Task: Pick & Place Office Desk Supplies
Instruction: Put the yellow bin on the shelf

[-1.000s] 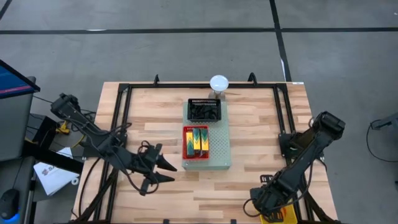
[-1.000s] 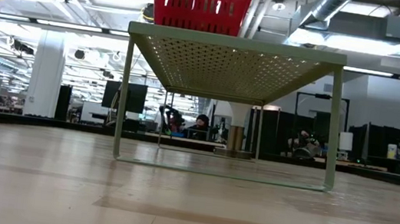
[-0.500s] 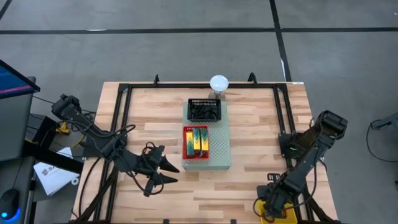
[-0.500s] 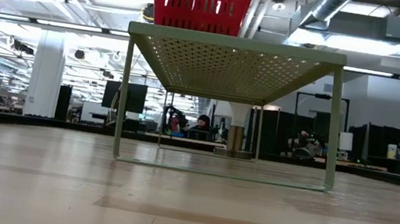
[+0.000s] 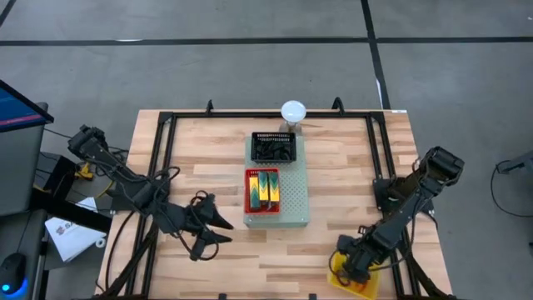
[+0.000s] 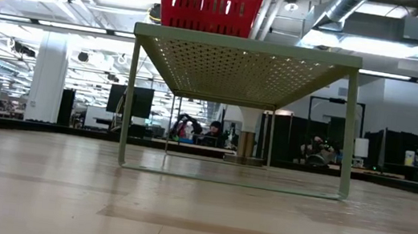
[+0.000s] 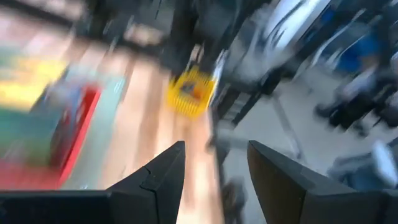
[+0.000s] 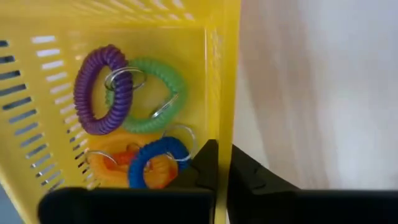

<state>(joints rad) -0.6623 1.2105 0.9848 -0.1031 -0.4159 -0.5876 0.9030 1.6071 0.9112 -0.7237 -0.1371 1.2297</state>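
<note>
A yellow basket sits at the table's near right edge. In the right wrist view it holds purple, green, blue and orange band loops. My right gripper is shut on this basket. My left gripper hovers open over bare table, left of the pale-green board. On the board stand a red basket with yellow-green and teal boxes and a black basket with dark clips. My right gripper pinches the yellow basket's side wall at its rim. One finger is inside the basket and the other outside. The fingers come from above, pointing down. Whether the basket is lifted off the table, I cannot tell.
A white dome stands at the far edge behind the board. A black frame runs along the table's sides. In the low view the board is a raised shelf on legs carrying the red basket. People sit in the room beyond.
My right gripper has moved slightly toward the table's far side, and the yellow basket in its hold has shifted with it and turned a little. The left arm has shifted slightly, staying open.
</note>
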